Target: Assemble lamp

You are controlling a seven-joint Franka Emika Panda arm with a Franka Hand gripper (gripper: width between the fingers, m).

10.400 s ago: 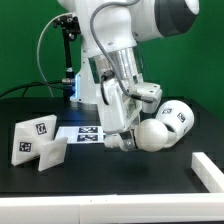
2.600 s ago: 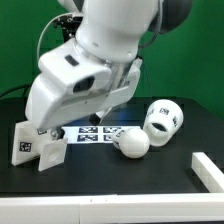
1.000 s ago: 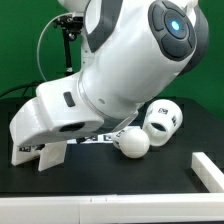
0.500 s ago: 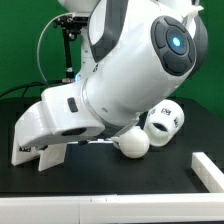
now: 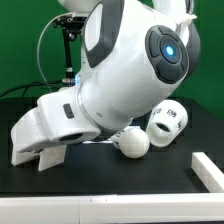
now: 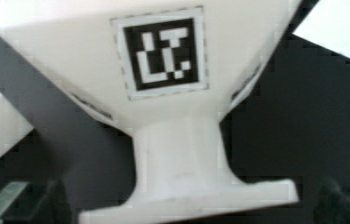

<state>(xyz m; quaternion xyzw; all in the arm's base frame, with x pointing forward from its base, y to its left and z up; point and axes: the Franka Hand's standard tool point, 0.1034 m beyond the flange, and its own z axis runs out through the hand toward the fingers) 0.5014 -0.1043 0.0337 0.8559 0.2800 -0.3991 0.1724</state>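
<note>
Arm [image 5: 125, 85] bent low, fingers [image 6: 12, 203] spread astride lamp base [image 6: 163, 110]

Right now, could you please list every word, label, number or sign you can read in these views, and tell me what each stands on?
No words, brands or numbers can be read in either view.
White angular plastic base block: a black-and-white base tag, a coded square pattern, not text.
White tapered cup-like shade: a square shade tag, too small to make out its pattern.
White round bulb: no marking visible.
</note>
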